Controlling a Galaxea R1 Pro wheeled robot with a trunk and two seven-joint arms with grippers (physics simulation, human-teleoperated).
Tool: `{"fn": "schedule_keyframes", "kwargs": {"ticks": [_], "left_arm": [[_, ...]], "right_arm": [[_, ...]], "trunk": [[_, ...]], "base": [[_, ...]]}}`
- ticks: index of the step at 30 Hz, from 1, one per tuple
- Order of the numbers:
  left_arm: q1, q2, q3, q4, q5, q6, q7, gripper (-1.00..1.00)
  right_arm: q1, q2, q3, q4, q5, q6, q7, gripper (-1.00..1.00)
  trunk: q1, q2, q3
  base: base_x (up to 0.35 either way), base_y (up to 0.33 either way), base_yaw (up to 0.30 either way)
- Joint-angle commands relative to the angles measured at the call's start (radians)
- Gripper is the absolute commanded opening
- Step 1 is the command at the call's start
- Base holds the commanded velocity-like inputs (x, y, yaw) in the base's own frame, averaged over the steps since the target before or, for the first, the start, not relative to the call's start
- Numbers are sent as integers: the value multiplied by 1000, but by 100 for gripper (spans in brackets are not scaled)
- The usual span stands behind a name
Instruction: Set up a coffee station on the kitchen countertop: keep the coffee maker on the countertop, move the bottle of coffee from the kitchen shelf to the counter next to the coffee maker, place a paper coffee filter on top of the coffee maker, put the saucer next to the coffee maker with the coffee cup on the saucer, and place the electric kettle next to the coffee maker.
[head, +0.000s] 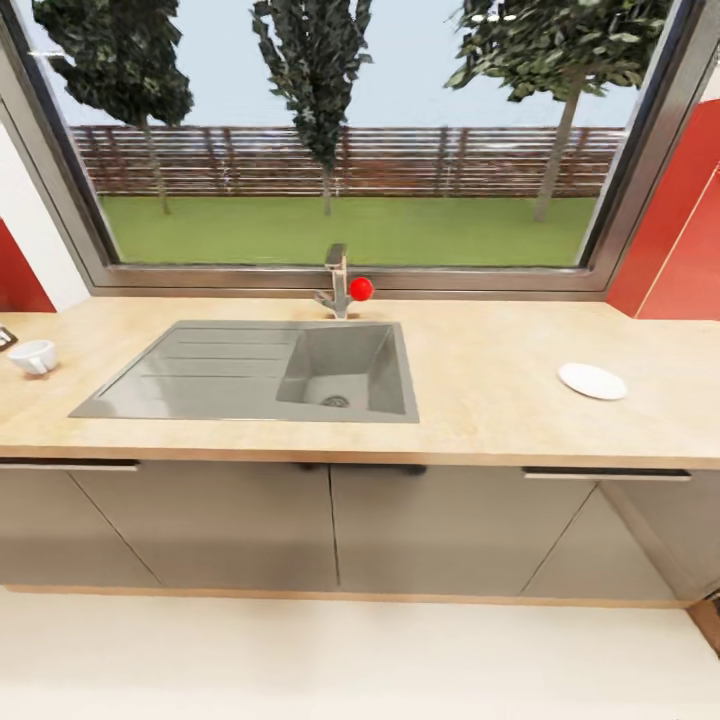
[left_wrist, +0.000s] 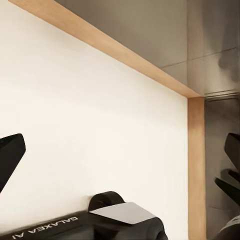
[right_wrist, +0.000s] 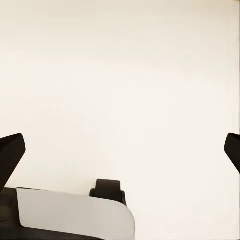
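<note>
Facing the kitchen countertop (head: 480, 385) square on, sink (head: 270, 372) set in ahead of me, faucet (head: 337, 283) with a red knob behind it under the window (head: 345, 135).

Coffee cup (head: 36, 356): small, white, sitting on the worktop far to my left, beside the sink's drainboard. Saucer (head: 592, 381): plain white disc, flat on the worktop well to my right. The two are well apart, sink between them. A dark corner of something shows at the left edge just behind the cup; can't tell what.

Left gripper (left_wrist: 120, 165) hangs low, fingers spread wide, nothing between them; pale floor and the wooden plinth (left_wrist: 196, 165) under the grey cabinet fronts (head: 430, 525) lie beyond. Right gripper (right_wrist: 120, 155) likewise splayed and empty over bare floor.

Judgement: I'm between pickups. Best to roll toward one piece, raise an arm above counter height before closing in, then approach the cup from above, pinching the rim away from the handle.
</note>
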Motion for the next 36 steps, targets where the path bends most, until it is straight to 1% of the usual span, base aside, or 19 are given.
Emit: {"fn": "schedule_keyframes", "kwargs": {"ticks": [1, 21, 28, 36], "left_arm": [[-1, 0, -6, 1, 4, -6, -2, 100], [-1, -1, -7, 1, 4, -7, -2, 100], [-1, -1, -7, 1, 4, -7, -2, 100], [-1, -1, -7, 1, 4, -7, -2, 100]], "right_arm": [[-1, -1, 6, 1, -7, -3, 1, 100], [-1, -1, 6, 2, -7, -2, 0, 100], [-1, -1, 6, 2, -6, -2, 1, 100], [-1, -1, 6, 4, -6, -2, 0, 100]], "trunk": [[0, 0, -1], [0, 0, -1], [0, 0, -1], [0, 0, -1]], "base": [[0, -290, -10], [-8, -293, -2], [-92, -293, 0], [-192, -292, 0]]}}
